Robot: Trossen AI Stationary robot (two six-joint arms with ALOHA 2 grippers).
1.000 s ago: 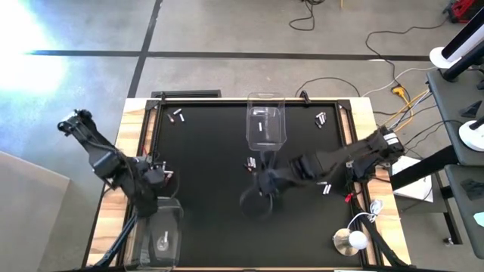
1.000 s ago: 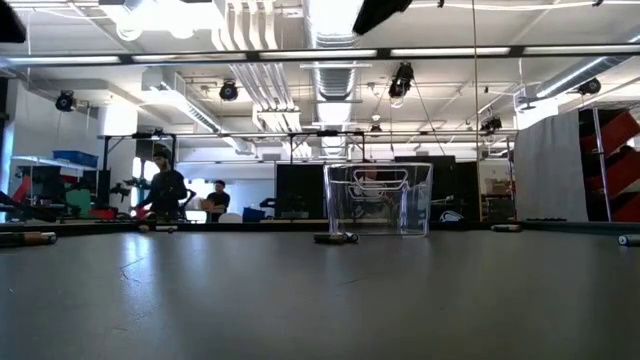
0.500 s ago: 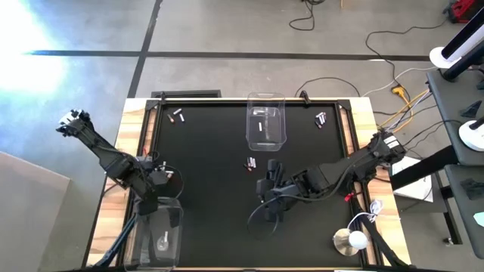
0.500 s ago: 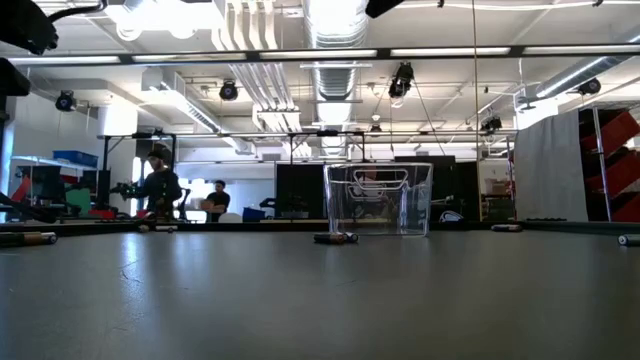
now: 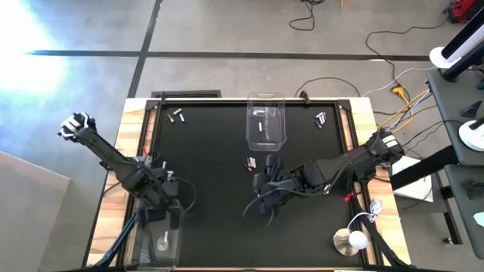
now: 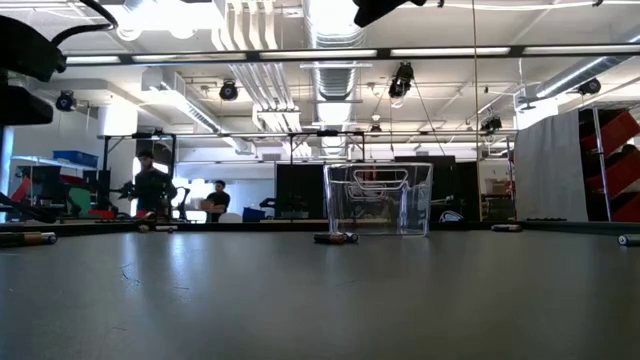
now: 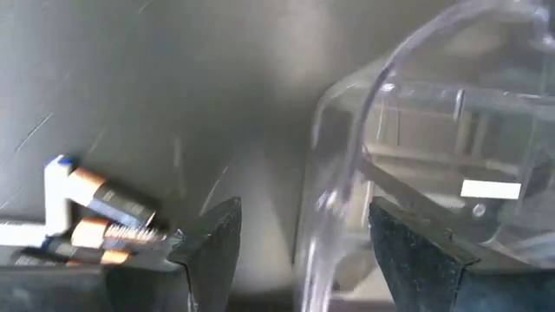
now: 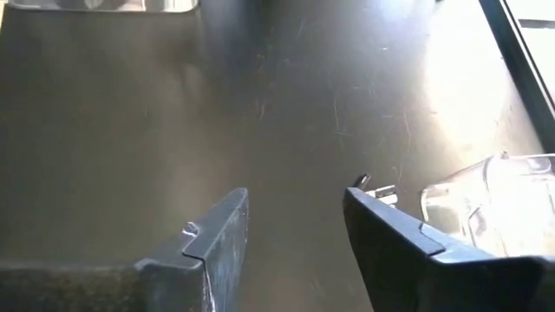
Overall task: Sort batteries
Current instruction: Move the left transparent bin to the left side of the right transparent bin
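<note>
Batteries lie in small groups on the black mat: far left (image 5: 178, 115), far right (image 5: 321, 119), mid-table (image 5: 251, 163) and right (image 5: 327, 187). Several dark, copper-tipped ones (image 7: 104, 212) lie beside the near-left clear bin (image 5: 162, 234), which holds one pale battery (image 5: 162, 243). A second clear bin (image 5: 265, 125) at the far middle also holds batteries. My left gripper (image 7: 305, 211) points down, open, with one finger on either side of the near-left bin's rim (image 7: 316, 199). My right gripper (image 8: 297, 198) hangs open over bare mat at mid-table (image 5: 265, 196). My left gripper stands astride the near-left bin's curved rim (image 7: 323, 156), coming from above. I cannot tell whether either finger touches the clear wall.
Wooden edging (image 5: 136, 151) frames the mat. A white lamp-like object (image 5: 352, 240) sits at the near right corner. Cables run off the right side. In the low view the far bin (image 6: 378, 198) stands upright and people move in the room behind.
My left gripper has come down onto the near-left bin's rim, rolling as it sank. The batteries and bins have stayed where they were.
</note>
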